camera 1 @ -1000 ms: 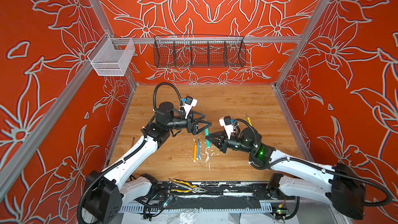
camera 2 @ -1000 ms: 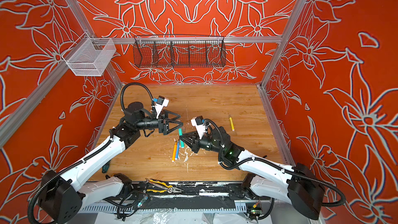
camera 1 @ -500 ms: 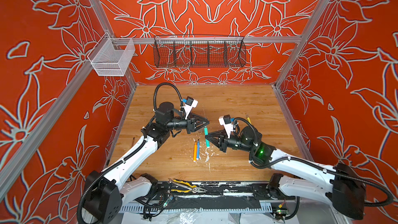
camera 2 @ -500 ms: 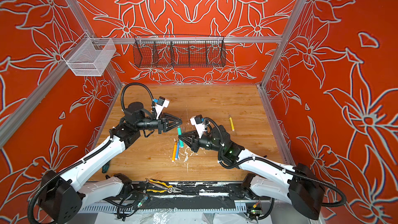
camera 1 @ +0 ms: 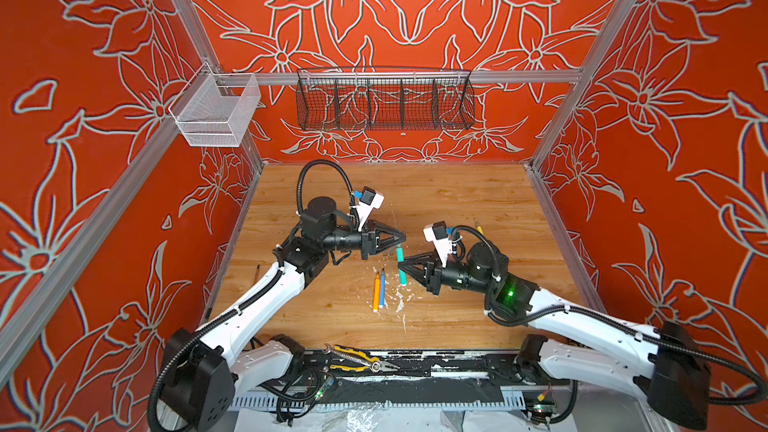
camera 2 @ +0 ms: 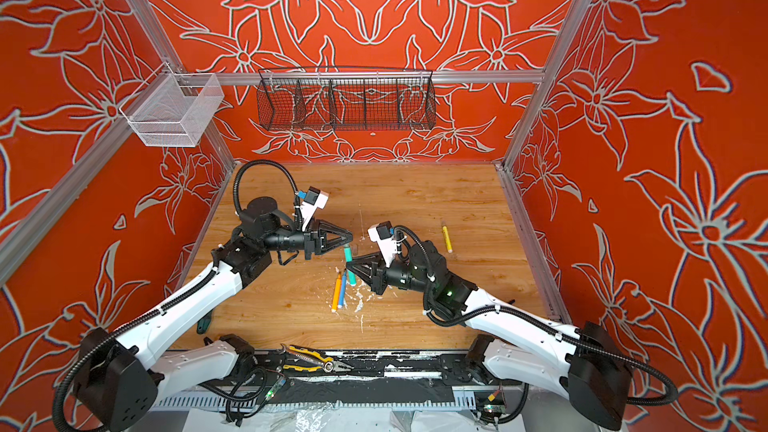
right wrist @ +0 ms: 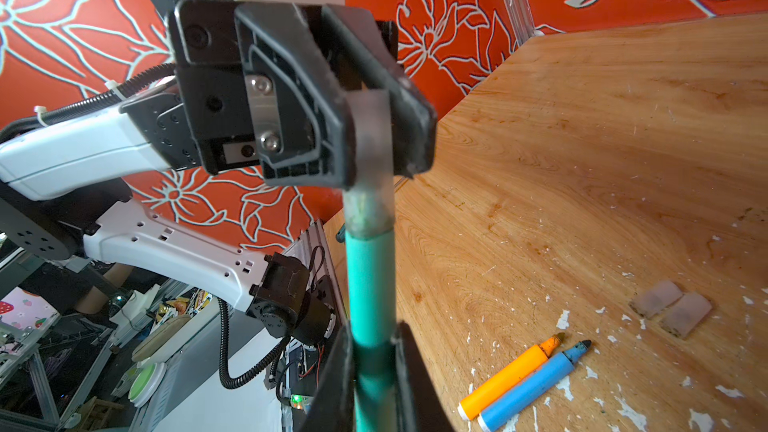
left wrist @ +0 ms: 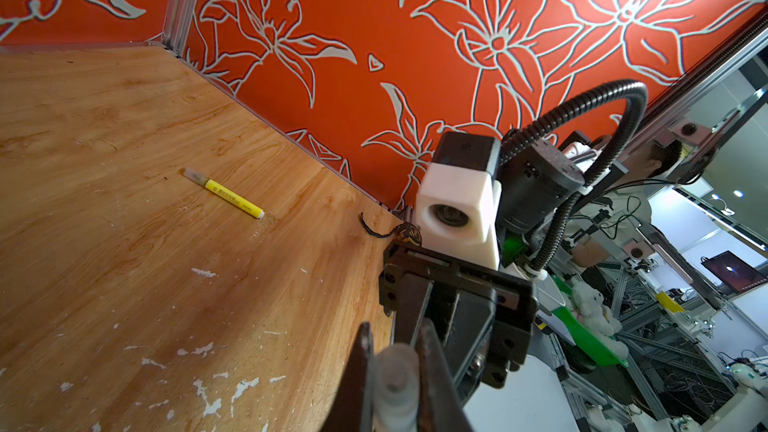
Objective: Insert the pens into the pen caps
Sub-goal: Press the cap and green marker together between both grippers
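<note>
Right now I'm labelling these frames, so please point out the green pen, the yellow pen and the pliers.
green pen [right wrist: 370,284], right wrist view, mid-barrel.
yellow pen [left wrist: 225,194], left wrist view, mid-barrel.
pliers [camera 1: 356,357], a top view, upper yellow handle.

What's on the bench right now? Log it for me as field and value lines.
left hand: shut on clear cap, fitted over green pen's tip
right hand: shut on green pen
orange pen: flat on table, uncapped
blue pen: alongside orange pen, uncapped
loose caps: two, lying near those pens
yellow pen: lying apart, capped
</note>
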{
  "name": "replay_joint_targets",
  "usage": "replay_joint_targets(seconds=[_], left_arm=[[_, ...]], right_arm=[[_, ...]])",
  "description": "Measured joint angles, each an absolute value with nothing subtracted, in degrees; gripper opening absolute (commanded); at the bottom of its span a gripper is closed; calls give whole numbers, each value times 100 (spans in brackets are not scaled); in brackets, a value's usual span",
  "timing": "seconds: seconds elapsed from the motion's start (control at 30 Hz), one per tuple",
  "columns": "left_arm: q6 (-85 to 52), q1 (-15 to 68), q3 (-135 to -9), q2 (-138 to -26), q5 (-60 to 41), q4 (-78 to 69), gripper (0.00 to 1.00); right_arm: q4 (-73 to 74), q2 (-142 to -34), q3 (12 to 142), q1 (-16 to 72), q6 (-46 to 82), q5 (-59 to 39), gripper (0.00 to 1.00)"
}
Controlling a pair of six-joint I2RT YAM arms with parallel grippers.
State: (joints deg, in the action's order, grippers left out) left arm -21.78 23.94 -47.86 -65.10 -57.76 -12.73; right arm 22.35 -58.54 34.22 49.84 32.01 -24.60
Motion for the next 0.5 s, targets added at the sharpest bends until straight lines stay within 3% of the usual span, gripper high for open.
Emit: replay_joint_targets(seconds=[0.03, 0.07, 0.17, 0.33, 0.5], left_arm=[[-2161, 2397, -4801, -6510, -5771, -1269, 35], [-2147, 2399, -4812, -6510, -5767, -1253, 47], [-2064, 2412, -4812, -6510, -5765, -1155, 67], [-2121, 2381, -4777, -6471, -5627, -1155, 80], [-2198, 2281, -4678, -6241, -5450, -1216, 82]], right_arm=[[2209, -5854, 3441, 4982, 3194, -2467, 0], [2204, -5854, 3461, 4982, 3210, -2480, 0], [2257, -5835, 3597, 4912, 3227, -2462, 0], [2261, -5789, 3627, 4882, 3232, -2464, 0], [2200, -5822, 3629, 4882, 3218, -2591, 0]])
